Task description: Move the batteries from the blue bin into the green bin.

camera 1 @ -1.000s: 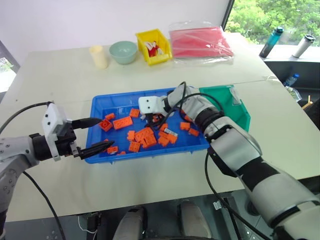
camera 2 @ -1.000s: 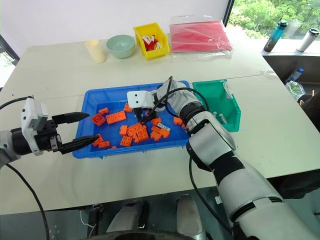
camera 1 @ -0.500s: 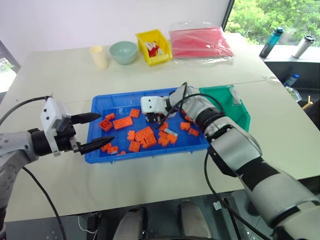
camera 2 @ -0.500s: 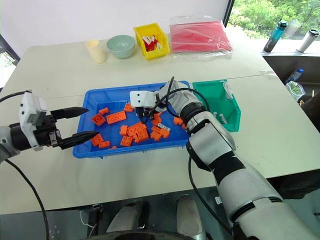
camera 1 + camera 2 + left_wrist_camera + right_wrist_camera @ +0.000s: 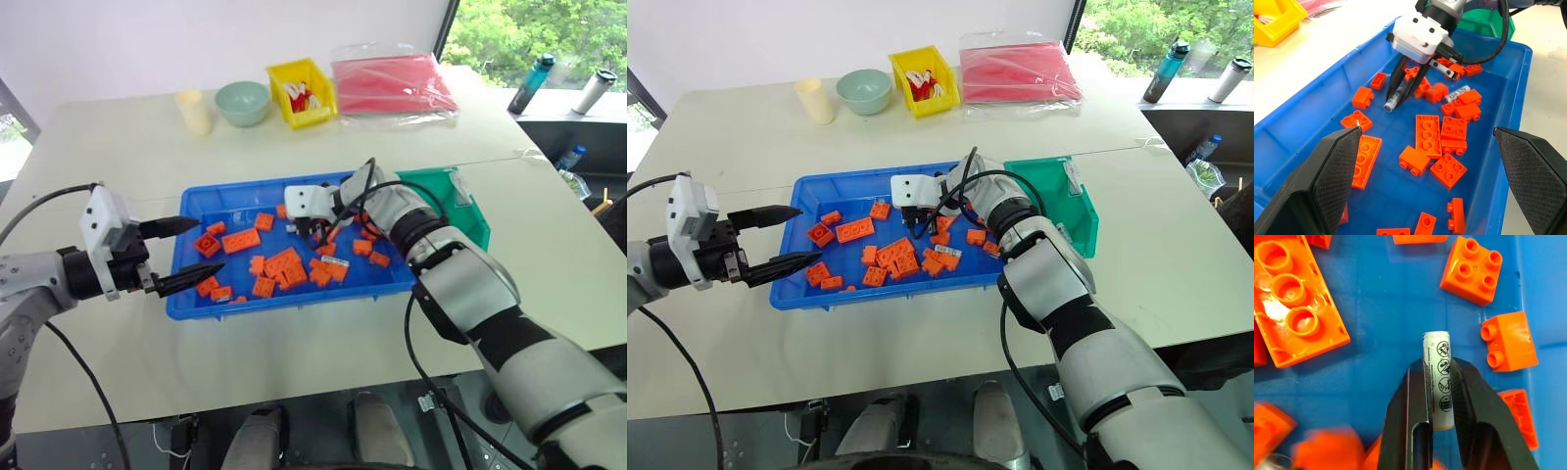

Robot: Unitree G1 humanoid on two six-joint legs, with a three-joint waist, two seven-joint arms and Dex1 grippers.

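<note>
Landmark for all positions: the blue bin.

Tabletop: pale and broad. Bare surface on the bin's near side and its left; beyond its far rim stand a yellow bin, a bowl and a cup, well apart.

Blue bin: shallow, low rim all round, floor scattered with orange bricks. Judgement: a modest lift should clear the rim.

Green bin: touching or just beside the blue bin's right wall. Deep, high-walled, open on top; batteries already lie inside it. Judgement: the route is a short sideways carry over the shared wall, entered from above.

Right gripper: inside the blue bin, near its far wall, right of centre. Jaws pinching a battery across its middle, lengthwise between the fingers, the end poking out in front. Bare blue floor beneath.

Left gripper: over the bin's left end, jaws spread wide, holding nothing.

Another battery lies among bricks inside the bin, nearer the green bin.

Handling (judgement): small rigid metal cylinder, light, smooth, likely to roll or pivot in a narrow pinch. The mid-body hold looks right; keep it level in transit.
</note>
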